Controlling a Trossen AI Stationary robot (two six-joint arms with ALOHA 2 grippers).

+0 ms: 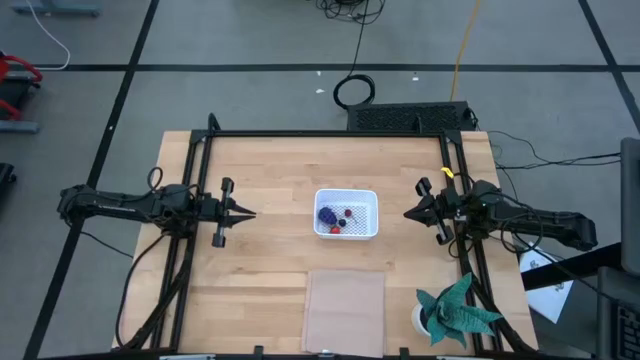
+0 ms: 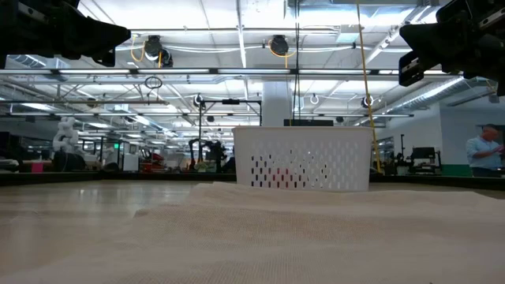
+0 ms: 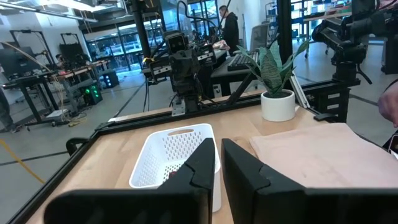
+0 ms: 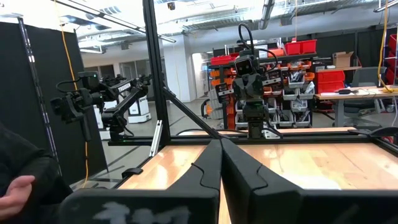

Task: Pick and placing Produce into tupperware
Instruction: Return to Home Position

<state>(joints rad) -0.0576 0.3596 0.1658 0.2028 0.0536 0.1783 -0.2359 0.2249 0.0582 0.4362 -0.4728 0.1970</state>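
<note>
Left gripper nearly shut, empty, tupperware just ahead holding the produce; right gripper shut, empty; looks done

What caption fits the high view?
Toy fruits sit in the white container; left gripper and right gripper flank it.

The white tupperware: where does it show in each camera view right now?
High view: tupperware at table centre, fruits inside.
Low view: centre, perforated wall facing the camera.
Left wrist view: just beyond the claw.
Right wrist view: just its edge, at lower right.
Shared landmark: teal paper plant, also in the left wrist view.
</note>
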